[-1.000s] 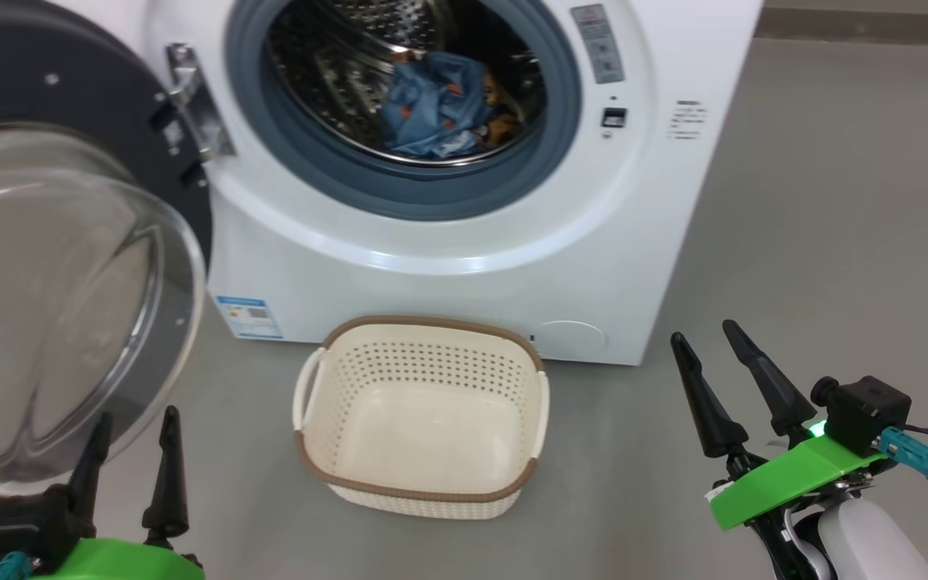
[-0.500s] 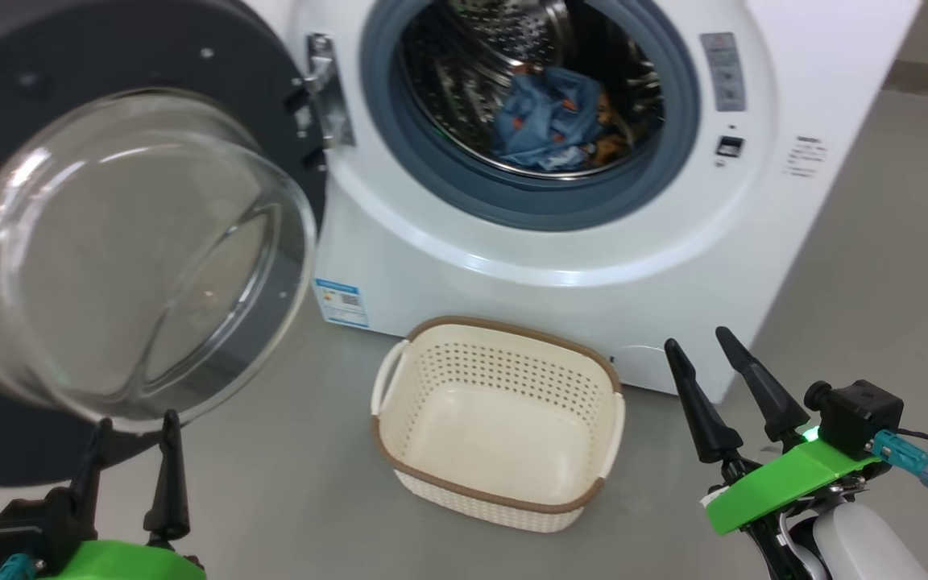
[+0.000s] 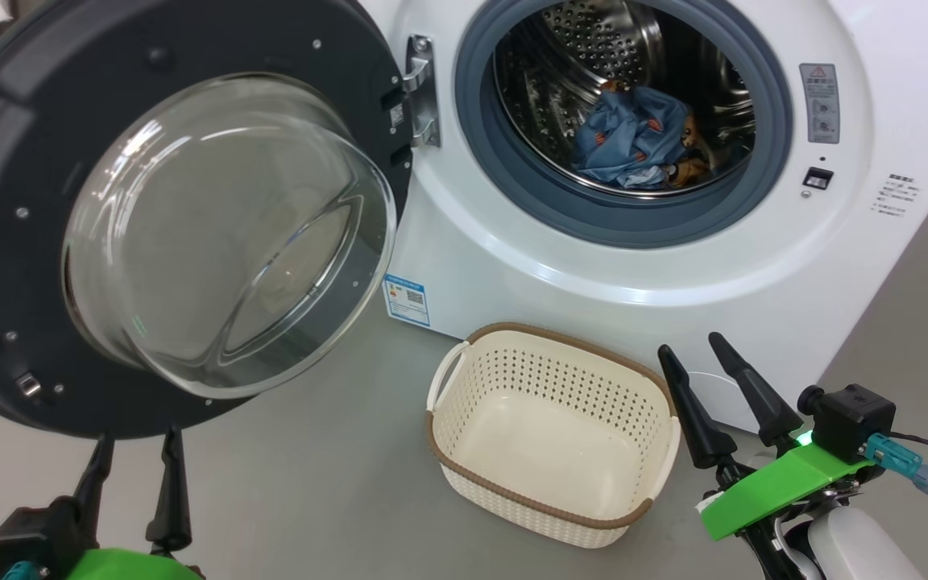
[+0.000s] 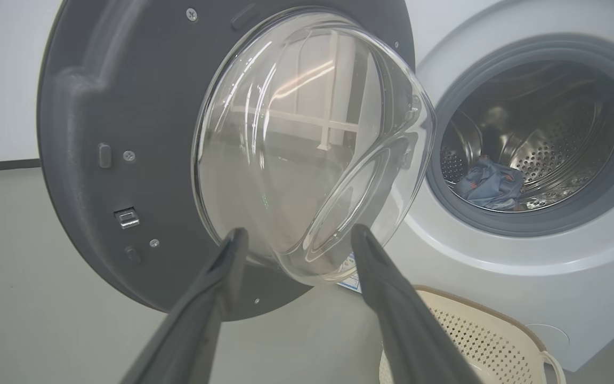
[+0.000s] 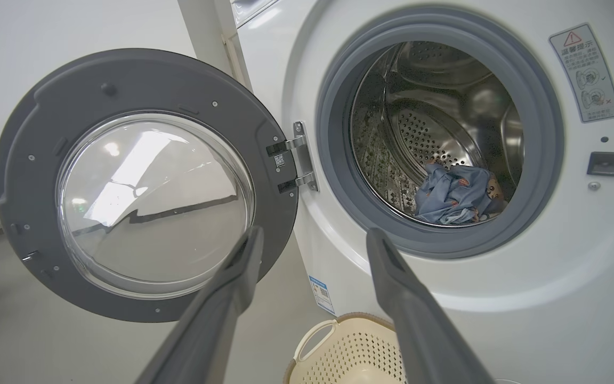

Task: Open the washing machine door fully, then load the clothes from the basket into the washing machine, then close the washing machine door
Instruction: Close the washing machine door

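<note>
1. The washing machine (image 3: 593,266), a white front-loader, is the reference landmark. Its round opening is edged by a blue-grey seal (image 3: 528,185) around the perforated steel drum (image 3: 585,48).
2. The washing machine door (image 3: 29,161) stands swung wide to the left of the machine on a metal hinge (image 3: 422,89). Its dark grey inner face and bulging glass bowl (image 3: 230,234) face outward, and its lower rim hangs above the floor (image 3: 335,483).
3. The clothes (image 3: 633,137), a light blue bundle with orange-brown prints, lie inside the machine at the bottom of the drum.
4. The basket (image 3: 561,379) stands on the floor just in front of the machine's base, below the opening. Its inner bottom shows bare.
5. The left gripper (image 3: 136,439) sits in front of the machine, left of the basket and near the door's lower rim. Its fingers are spread and hold nothing.
6. The right gripper (image 3: 689,345) sits before the machine's lower right corner, just right of the basket. It too is spread wide and unladen.
7. Bare grey floor lies open left of the basket beneath the door, and beyond the machine's right edge.
8. A small blue label (image 3: 406,300) carries a square code at the machine's lower left. A grey warning label (image 5: 584,72) with a red triangle sits right of the opening, above a dark latch slot (image 3: 817,179). The fine print (image 3: 895,197) farther right is too small to read.
</note>
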Tool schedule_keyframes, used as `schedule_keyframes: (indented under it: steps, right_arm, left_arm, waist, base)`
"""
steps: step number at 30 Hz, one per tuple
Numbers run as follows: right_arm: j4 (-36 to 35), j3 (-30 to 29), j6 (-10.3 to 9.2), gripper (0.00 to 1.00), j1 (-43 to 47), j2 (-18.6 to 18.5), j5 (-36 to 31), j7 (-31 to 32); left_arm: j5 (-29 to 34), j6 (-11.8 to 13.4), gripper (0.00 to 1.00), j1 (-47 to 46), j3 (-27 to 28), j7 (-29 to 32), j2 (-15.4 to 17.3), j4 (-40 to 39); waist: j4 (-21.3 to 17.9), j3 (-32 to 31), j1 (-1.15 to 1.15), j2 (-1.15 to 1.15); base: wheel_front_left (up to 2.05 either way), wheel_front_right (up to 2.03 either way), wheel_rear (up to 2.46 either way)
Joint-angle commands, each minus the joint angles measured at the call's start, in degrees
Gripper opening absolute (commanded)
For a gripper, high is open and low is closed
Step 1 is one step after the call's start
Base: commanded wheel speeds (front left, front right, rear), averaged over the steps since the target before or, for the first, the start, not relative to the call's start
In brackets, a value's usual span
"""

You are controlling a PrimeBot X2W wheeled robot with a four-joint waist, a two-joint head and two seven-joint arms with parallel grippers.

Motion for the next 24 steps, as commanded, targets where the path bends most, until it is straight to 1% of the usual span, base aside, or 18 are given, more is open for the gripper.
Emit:
schedule_keyframes:
  steps: [1, 9, 24]
  right_arm:
    - [-1.2, 1.0, 0.09, 1.00, 0.6, -0.2, 0.2, -0.3]
    - [-1.3, 0.9, 0.09, 1.00, 0.4, 0.0, 0.1, -0.3]
    - [-1.3, 0.9, 0.09, 1.00, 0.4, 0.0, 0.3, -0.3]
  left_arm:
    - [-0.2, 0.2, 1.00, -1.4, 2.1, -0.2, 1.6, -1.6]
    - [-0.5, 0.4, 1.00, -1.6, 2.2, -0.3, 1.9, -1.7]
    - [-1.0, 1.0, 1.00, -1.8, 2.3, -0.3, 2.6, -1.9]
  waist:
    - [0.5, 0.0, 0.00, 0.00]
    - [1.1, 0.2, 0.00, 0.00]
    - [0.4, 0.3, 0.00, 0.00]
  base:
    - [0.00, 0.00, 0.00]
    - [0.00, 0.00, 0.00]
    - [0.00, 0.00, 0.00]
